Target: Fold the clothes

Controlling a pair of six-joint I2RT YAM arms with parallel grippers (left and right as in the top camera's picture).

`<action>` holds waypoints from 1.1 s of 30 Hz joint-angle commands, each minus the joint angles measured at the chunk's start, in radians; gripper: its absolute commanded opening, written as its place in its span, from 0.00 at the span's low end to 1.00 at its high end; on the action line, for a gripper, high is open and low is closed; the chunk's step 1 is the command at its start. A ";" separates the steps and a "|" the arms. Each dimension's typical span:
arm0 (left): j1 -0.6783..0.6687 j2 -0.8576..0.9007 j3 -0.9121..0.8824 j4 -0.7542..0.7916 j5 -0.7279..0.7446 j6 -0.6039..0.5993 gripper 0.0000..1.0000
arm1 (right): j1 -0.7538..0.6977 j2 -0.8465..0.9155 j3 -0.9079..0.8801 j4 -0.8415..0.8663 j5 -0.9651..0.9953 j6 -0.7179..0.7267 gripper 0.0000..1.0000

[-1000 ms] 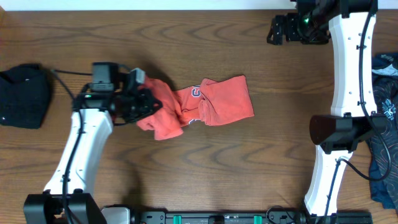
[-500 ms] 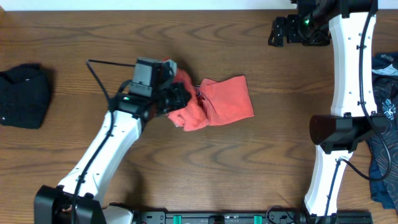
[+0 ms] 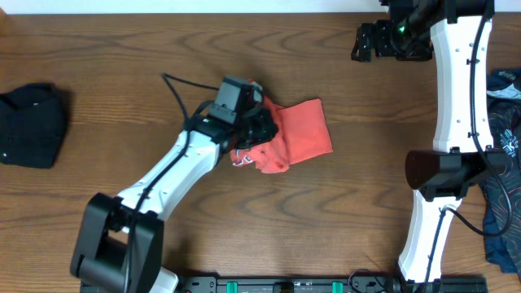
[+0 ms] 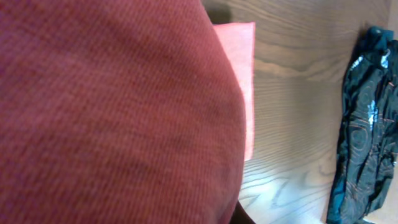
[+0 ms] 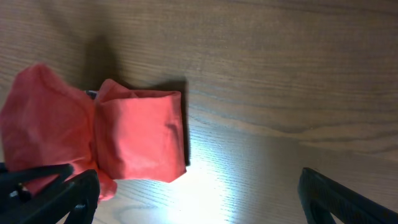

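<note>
- The shirt [image 3: 301,134] lies mid-table, its long axis running left to right.
- Its right half is a flat, folded coral panel. Its left half is bunched and lifted, with a bit of lettering [image 3: 241,159] showing at the lower edge.
- The left gripper [image 3: 259,126] sits in that bunched left end, jaws pinched tight on the cloth. Red knit blankets its wrist view.
- The flat panel lies just to this gripper's right, so I judge the fold goes rightward, along the long axis.
- The left arm is the nearer. The right gripper [image 3: 364,41] hangs well apart near the table's [image 3: 163,49] far right corner, jaws wide and empty.
- The black bundle [image 3: 32,126] is at the left edge and the navy garment [image 3: 505,146] at the right edge, both well apart from the shirt.
</note>
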 commanded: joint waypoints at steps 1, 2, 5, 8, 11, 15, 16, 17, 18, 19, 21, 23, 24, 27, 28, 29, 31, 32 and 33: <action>-0.027 0.032 0.077 0.015 -0.008 -0.016 0.06 | -0.004 -0.032 -0.003 -0.003 0.006 -0.001 0.99; -0.032 0.040 0.090 0.014 -0.007 -0.016 0.06 | -0.004 -0.032 -0.003 -0.003 0.006 -0.001 0.99; -0.047 0.060 0.127 0.018 -0.008 -0.016 0.06 | -0.004 -0.032 -0.003 -0.003 0.006 -0.001 0.99; -0.052 0.071 0.143 0.022 -0.009 -0.021 0.06 | -0.004 -0.032 -0.003 -0.004 0.006 0.000 0.99; -0.054 0.079 0.144 0.025 -0.008 -0.027 0.06 | -0.004 -0.032 -0.003 -0.003 0.006 0.000 0.99; -0.056 0.080 0.146 0.025 -0.008 -0.046 0.06 | -0.004 -0.032 -0.003 -0.004 0.006 -0.002 0.99; -0.057 0.080 0.148 0.024 -0.008 -0.049 0.06 | -0.004 -0.032 -0.003 -0.003 0.006 -0.005 0.99; -0.059 0.080 0.151 0.024 -0.003 -0.049 0.06 | -0.004 -0.032 -0.003 -0.003 0.006 -0.005 0.99; -0.063 0.080 0.154 0.021 -0.003 -0.049 0.06 | -0.004 -0.032 -0.003 -0.003 0.006 -0.005 0.99; -0.068 0.080 0.159 0.016 -0.003 -0.049 0.06 | -0.005 -0.032 -0.003 -0.003 0.007 -0.008 0.99; -0.082 0.080 0.176 0.002 -0.004 -0.048 0.06 | -0.007 -0.032 -0.003 -0.003 0.047 -0.007 0.99; -0.096 0.080 0.188 -0.006 -0.005 -0.044 0.06 | -0.012 -0.032 -0.003 -0.003 0.126 0.017 0.99; -0.104 0.080 0.195 -0.013 -0.005 -0.040 0.06 | -0.019 -0.030 -0.003 -0.003 0.158 0.032 0.99; -0.126 0.080 0.211 -0.036 -0.021 -0.037 0.06 | -0.050 -0.027 -0.022 -0.003 0.149 0.037 0.99; -0.133 0.080 0.211 -0.036 -0.027 -0.034 0.06 | -0.060 -0.027 -0.033 -0.003 0.140 0.037 0.99; -0.140 0.080 0.211 -0.036 -0.034 -0.029 0.06 | -0.070 -0.027 -0.046 -0.003 0.132 0.037 0.99; -0.152 0.084 0.211 -0.036 -0.048 -0.029 0.06 | -0.087 -0.027 -0.078 -0.003 0.122 0.037 0.99; -0.159 0.087 0.211 -0.036 -0.058 -0.029 0.06 | -0.093 -0.027 -0.093 -0.003 0.113 0.037 0.99; -0.165 0.093 0.211 -0.035 -0.065 -0.030 0.06 | -0.098 -0.027 -0.108 -0.003 0.104 0.037 0.99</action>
